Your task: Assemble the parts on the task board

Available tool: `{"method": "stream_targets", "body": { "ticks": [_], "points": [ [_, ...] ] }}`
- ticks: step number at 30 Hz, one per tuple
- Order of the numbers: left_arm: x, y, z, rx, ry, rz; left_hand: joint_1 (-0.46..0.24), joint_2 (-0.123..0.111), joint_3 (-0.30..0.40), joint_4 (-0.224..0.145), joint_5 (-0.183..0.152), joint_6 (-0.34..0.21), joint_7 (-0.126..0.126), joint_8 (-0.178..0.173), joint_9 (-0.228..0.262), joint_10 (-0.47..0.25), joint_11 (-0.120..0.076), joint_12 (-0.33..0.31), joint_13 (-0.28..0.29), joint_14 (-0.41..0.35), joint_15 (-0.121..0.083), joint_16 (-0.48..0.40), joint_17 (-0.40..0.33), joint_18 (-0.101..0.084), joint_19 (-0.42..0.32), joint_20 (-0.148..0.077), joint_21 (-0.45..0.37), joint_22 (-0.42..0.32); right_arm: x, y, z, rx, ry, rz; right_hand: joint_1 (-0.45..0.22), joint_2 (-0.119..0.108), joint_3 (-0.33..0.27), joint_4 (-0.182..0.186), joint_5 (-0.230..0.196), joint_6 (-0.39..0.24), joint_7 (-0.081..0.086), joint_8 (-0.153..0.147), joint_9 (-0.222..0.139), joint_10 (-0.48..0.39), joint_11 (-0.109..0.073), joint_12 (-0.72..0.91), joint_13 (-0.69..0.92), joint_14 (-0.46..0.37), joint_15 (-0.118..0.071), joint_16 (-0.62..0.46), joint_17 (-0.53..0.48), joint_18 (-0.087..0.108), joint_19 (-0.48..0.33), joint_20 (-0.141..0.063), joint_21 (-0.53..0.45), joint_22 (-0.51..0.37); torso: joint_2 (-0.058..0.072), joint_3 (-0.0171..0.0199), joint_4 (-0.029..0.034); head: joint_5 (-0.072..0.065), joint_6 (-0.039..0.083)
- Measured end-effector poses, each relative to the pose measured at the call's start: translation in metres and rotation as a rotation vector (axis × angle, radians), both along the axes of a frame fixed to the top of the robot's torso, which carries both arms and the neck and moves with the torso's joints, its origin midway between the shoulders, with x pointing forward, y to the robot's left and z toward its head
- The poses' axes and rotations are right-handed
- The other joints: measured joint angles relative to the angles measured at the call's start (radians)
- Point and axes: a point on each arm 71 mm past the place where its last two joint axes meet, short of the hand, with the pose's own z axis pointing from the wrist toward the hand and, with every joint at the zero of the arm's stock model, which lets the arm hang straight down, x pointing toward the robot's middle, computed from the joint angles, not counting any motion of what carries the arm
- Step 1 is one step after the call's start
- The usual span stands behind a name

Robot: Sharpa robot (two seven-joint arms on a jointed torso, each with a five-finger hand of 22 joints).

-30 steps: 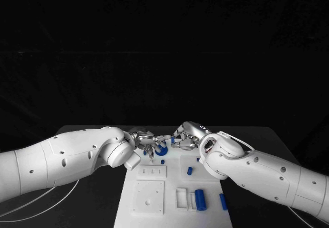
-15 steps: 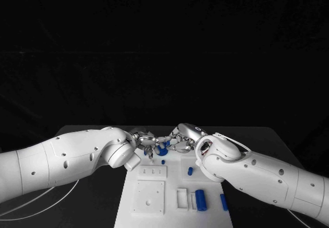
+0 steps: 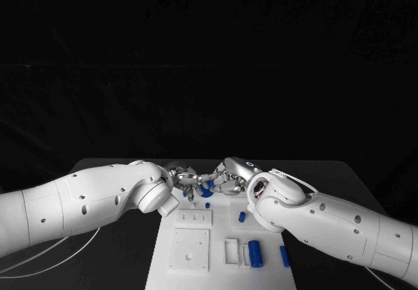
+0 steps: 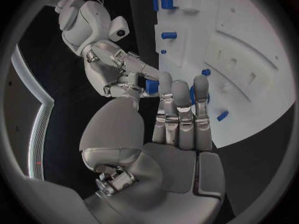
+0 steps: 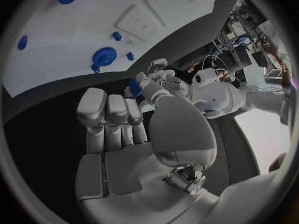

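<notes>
- The left hand (image 3: 185, 179) and right hand (image 3: 228, 180) meet fingertip to fingertip above the far end of the board (image 3: 218, 266), which lies in the middle of the black tabletop (image 3: 348, 181).
- Between them is a small blue part (image 3: 206, 188). In the left wrist view the right hand's fingers (image 4: 138, 69) reach to a blue piece (image 4: 151, 87) just beside the left hand's fingertips; which hand actually clamps it, I cannot tell.
- In the right wrist view the left hand's fingers (image 5: 151, 77) are gathered round a blue piece (image 5: 134, 88), while the right hand's own fingers (image 5: 109, 109) stand straight, side by side.
- A round blue part (image 5: 104, 56) sits on the board's far end.
- More blue parts lie on the board nearer the robot: a short peg (image 3: 241, 217), a thick cylinder (image 3: 254, 254) and a slim bar (image 3: 285, 256).
- A square and an oblong white block lie on the board's left half.
</notes>
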Motion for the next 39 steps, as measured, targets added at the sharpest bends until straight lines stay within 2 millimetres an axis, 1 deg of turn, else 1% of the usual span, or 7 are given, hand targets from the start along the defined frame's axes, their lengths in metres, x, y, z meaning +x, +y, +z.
{"method": "stream_targets", "body": {
  "ticks": [9, 24, 28, 29, 32, 36, 39],
  "points": [
    [-0.0001, 0.0005, -0.001, 0.007, 0.015, 0.002, 0.026, -0.007, -0.007, -0.007, -0.006, 0.0, 0.0, 0.0, -0.034, -0.007, 0.0, 0.005, 0.0, 0.0, 0.0, 0.008, -0.002, 0.0, 0.0, 0.0, -0.004, 0.009, -0.0007, 0.0034, 0.0, 0.003, 0.002, 0.006, 0.0, 0.0, 0.002, 0.002, 0.0, 0.0, 0.0, 0.003, 0.0, 0.0, 0.0, 0.0, -0.001, 0.0, 0.0, 0.0, 0.0, 0.0, 0.0, 0.0, -0.002, 0.0, 0.001, 0.0002, -0.0009, 0.0, -0.003],
    [-0.0004, 0.0001, -0.0025, 0.024, 0.033, 0.0, 0.045, 0.006, -0.011, -0.017, -0.006, 0.0, 0.0, 0.001, -0.046, -0.007, 0.0, 0.011, 0.002, -0.007, 0.0, 0.015, -0.002, 0.0, -0.003, 0.004, -0.007, 0.015, -0.0022, 0.0081, 0.0, 0.005, 0.002, 0.017, 0.004, -0.004, 0.003, 0.003, 0.0, 0.0, 0.0, 0.002, 0.001, 0.0, 0.0, 0.0, -0.001, 0.0, 0.0, 0.0, -0.001, 0.0, 0.0, 0.0, -0.002, 0.0, 0.001, 0.0011, -0.0002, -0.002, -0.006],
    [-0.0005, -0.0002, -0.0026, 0.028, 0.032, -0.002, 0.044, 0.038, -0.019, -0.045, 0.004, 0.0, 0.0, 0.001, -0.052, -0.007, 0.0, 0.011, 0.002, -0.007, 0.0, 0.015, -0.005, 0.0, -0.003, 0.004, -0.011, 0.02, -0.0026, 0.0085, -0.001, 0.001, 0.005, 0.019, 0.005, -0.005, 0.003, 0.003, 0.0, 0.0, 0.0, 0.002, 0.001, 0.0, 0.0, 0.0, -0.001, 0.0, 0.0, 0.0, -0.001, 0.0, 0.0, 0.0, -0.002, 0.0, 0.001, 0.0009, -0.0004, -0.002, -0.007],
    [-0.0005, -0.0002, -0.0026, 0.028, 0.032, -0.003, 0.043, 0.039, -0.022, -0.05, 0.007, 0.0, 0.0, 0.001, -0.052, -0.007, 0.0, 0.011, 0.002, -0.007, 0.0, 0.015, -0.006, 0.0, -0.003, 0.004, -0.011, 0.02, -0.0027, 0.0085, -0.0012, 0.0, 0.005, 0.019, 0.005, -0.005, 0.003, 0.003, 0.0, 0.0, 0.0, 0.002, 0.001, 0.0, 0.0, 0.0, -0.001, 0.0, 0.0, 0.0, -0.001, 0.0, 0.0, 0.0, -0.002, 0.0, 0.001, 0.0009, -0.0004, -0.002, -0.007],
    [-0.0005, -0.0004, -0.0026, 0.03, 0.03, -0.003, 0.048, 0.06, -0.029, -0.07, 0.051, 0.0, 0.0, 0.001, -0.054, -0.007, 0.0, 0.011, 0.002, -0.007, 0.0, 0.015, -0.008, 0.0, -0.003, 0.004, -0.013, 0.022, -0.0028, 0.0087, -0.0016, -0.003, 0.007, 0.021, 0.005, -0.005, 0.003, 0.003, 0.0, 0.0, 0.0, 0.002, 0.001, 0.002, 0.002, 0.0, -0.001, 0.0, 0.0, 0.0, -0.001, 0.0, 0.0, 0.0, -0.002, 0.0, 0.0, 0.0008, -0.0003, -0.002, -0.008],
    [-0.0006, -0.0007, -0.0025, 0.03, 0.027, -0.005, 0.07, 0.116, -0.058, -0.119, 0.099, 0.003, -0.003, 0.001, -0.06, -0.01, -0.003, 0.011, 0.002, -0.009, -0.002, 0.015, -0.009, 0.0, -0.003, 0.004, -0.018, 0.025, -0.003, 0.0089, -0.0024, -0.006, 0.01, 0.022, 0.005, -0.005, 0.003, 0.003, 0.0, 0.0, 0.0, -0.001, 0.001, -0.002, -0.002, 0.0, -0.001, 0.0, 0.0, 0.0, -0.001, 0.0, 0.0, 0.0, -0.002, 0.0, 0.001, 0.0008, -0.0003, -0.002, -0.009],
    [-0.0009, -0.0014, -0.0021, 0.028, 0.024, -0.008, 0.099, 0.146, -0.063, -0.146, 0.144, 0.003, -0.003, 0.001, -0.068, -0.01, -0.003, 0.01, 0.0, -0.011, -0.004, 0.015, -0.009, 0.0, -0.005, 0.002, -0.018, 0.028, -0.0029, 0.0085, -0.0032, -0.011, 0.013, 0.021, 0.005, -0.005, 0.003, 0.003, 0.0, 0.001, 0.0, -0.001, 0.001, -0.002, -0.002, 0.0, -0.001, 0.0, 0.0, 0.0, -0.001, 0.0, 0.0, 0.0, -0.002, 0.0, 0.001, 0.0008, -0.0003, -0.002, -0.012]
  ]
}}
